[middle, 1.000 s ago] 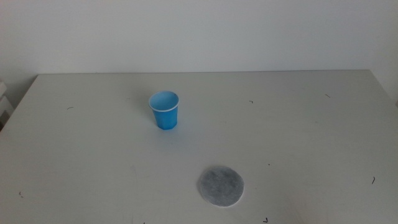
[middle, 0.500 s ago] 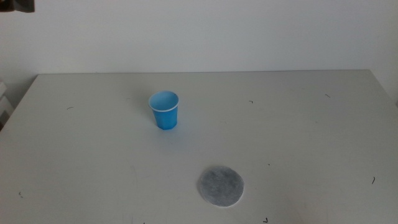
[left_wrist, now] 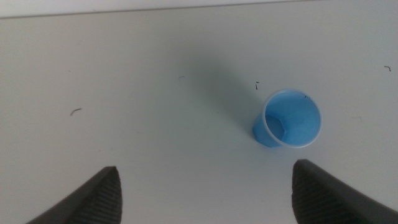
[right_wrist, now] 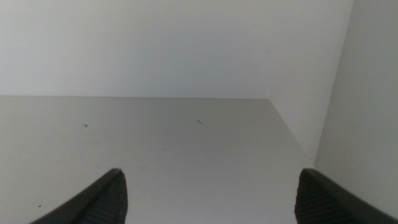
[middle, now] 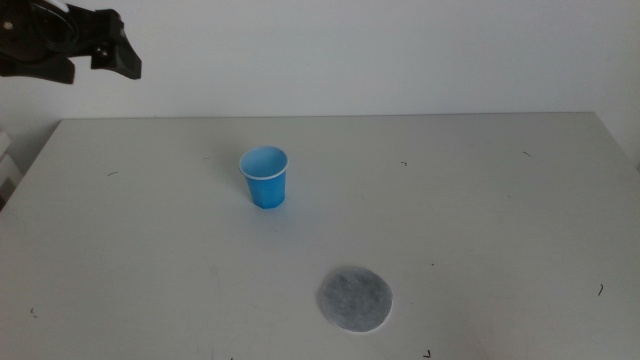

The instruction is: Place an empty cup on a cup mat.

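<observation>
The blue cup (middle: pixel 264 177) stands upright and empty on the white table, left of centre. It also shows in the left wrist view (left_wrist: pixel 289 118), ahead of the jaws. The round grey cup mat (middle: pixel 355 299) lies flat near the front edge, apart from the cup. My left gripper (middle: pixel 110 58) is open and empty, high at the far left, well away from the cup. In its wrist view the left gripper (left_wrist: pixel 205 186) has both jaws wide apart. My right gripper (right_wrist: pixel 208 190) is open and empty, out of the middle view.
The white table (middle: pixel 480 200) has small dark specks. A white wall rises behind its far edge. The right wrist view shows the table's far corner and a side wall (right_wrist: pixel 367 93).
My left arm has come into the middle view at the top left and moved right. The cup and mat have not moved.
</observation>
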{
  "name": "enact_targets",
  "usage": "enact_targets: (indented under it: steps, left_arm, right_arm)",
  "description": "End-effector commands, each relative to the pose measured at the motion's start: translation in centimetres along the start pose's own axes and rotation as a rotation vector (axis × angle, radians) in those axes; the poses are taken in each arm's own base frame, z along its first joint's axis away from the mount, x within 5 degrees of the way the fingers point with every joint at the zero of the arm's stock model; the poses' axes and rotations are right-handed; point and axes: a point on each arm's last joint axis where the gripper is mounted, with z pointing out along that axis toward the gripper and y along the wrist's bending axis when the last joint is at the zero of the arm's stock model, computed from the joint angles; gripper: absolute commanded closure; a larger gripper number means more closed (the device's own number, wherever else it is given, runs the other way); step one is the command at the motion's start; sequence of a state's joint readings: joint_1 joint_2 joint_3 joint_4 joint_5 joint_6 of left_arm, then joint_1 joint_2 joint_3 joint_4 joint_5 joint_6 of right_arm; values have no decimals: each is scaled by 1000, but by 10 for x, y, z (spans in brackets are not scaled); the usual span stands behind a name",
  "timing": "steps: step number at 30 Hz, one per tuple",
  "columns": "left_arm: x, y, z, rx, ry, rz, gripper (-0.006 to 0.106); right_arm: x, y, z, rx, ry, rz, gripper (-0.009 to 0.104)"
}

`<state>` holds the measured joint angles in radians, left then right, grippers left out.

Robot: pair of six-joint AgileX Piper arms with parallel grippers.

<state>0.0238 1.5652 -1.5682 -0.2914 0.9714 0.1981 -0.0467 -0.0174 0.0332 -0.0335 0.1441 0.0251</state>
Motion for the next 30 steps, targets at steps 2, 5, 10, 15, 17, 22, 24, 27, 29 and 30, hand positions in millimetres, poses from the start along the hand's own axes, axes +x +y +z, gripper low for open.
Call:
enact_targets:
  steps: [2, 5, 10, 15, 17, 22, 24, 27, 29, 30]
  left_arm:
    - [-12, -10, 0, 56, -76, 3, -5]
    - [-12, -13, 20, 72, -43, -5, -5]
    - [-10, -10, 54, 83, 0, -27, -5]
    - [-6, -7, 89, 135, 36, -108, -5]
    - [-3, -9, 103, 177, 59, -148, -5]
    - [6, -23, 136, 216, 107, -142, -5]
    - [9, -32, 148, 209, 111, -118, -5]
    - [13, -43, 163, 199, 109, -103, -5]
    - [16, -50, 173, 195, 106, -93, -5]
    - [17, -52, 178, 192, 106, -93, -5]
  right_arm:
    - [-12, 0, -3, -2, -109, -17, 1]
    - [-12, 0, -3, -2, -109, -17, 1]
    - [-12, 0, -3, -2, -109, -17, 1]
    - [-12, 0, -3, -2, -109, -17, 1]
    - [-12, 0, -3, -2, -109, -17, 1]
    - [-12, 0, -3, -2, -109, -17, 1]
    - [-12, 0, -3, -2, -109, -17, 1]
    - [-12, 0, -3, -2, -109, -17, 1]
    - [-12, 0, -3, -2, -109, -17, 1]
    - [-12, 0, -3, -2, -109, -17, 1]
